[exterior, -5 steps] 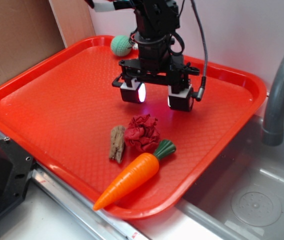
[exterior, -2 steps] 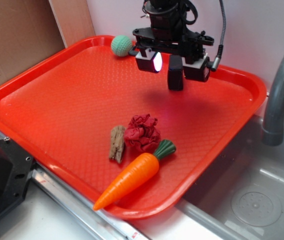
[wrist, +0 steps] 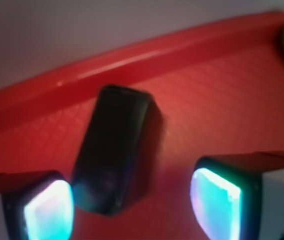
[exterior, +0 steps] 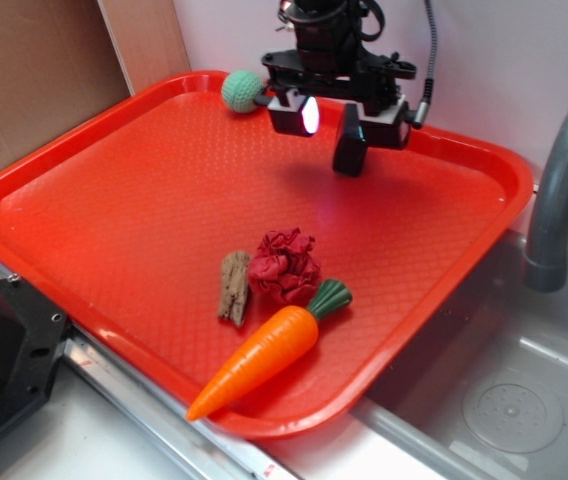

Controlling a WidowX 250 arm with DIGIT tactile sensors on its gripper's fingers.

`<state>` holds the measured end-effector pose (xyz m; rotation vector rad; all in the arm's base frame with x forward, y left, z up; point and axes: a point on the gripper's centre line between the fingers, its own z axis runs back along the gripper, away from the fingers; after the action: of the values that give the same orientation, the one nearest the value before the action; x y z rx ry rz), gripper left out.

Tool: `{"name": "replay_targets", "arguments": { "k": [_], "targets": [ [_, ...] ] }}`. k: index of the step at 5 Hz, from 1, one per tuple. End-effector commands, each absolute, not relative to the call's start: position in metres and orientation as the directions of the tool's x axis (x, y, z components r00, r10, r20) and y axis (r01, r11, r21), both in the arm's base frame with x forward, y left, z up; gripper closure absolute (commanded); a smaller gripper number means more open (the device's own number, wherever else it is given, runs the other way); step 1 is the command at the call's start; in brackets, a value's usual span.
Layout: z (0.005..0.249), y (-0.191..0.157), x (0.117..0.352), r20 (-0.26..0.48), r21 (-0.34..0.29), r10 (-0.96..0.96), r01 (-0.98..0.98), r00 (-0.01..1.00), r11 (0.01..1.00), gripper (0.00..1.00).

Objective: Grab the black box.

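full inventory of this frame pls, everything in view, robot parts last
tray: 1, red, fills the middle of the exterior view
black box: 1, black, on the tray's far side
ball: 1, green, far corner of the tray
carrot: 1, orange with green top, near edge of the tray
crumpled cloth: 1, dark red, just behind the carrot top
wood piece: 1, brown, left of the cloth
faucet: 1, grey, right edge
sink: 1, grey metal, lower right
cardboard: 1, brown, upper left
gripper: 1, black with lit pads, raised, open over the box
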<state>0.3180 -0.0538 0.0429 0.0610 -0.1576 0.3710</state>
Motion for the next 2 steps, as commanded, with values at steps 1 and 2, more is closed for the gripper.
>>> {"name": "replay_targets", "arguments": {
  "k": [1,2],
  "targets": [
    [0.0477,-0.0547,0.3418,0.206,0.009,0.362,-0.371,0.909,0.929,0.53],
    [0.0481,-0.0602,0.3398,0.203,0.028,0.264,-0.275,0.943,0.961,0.55]
  ]
}}
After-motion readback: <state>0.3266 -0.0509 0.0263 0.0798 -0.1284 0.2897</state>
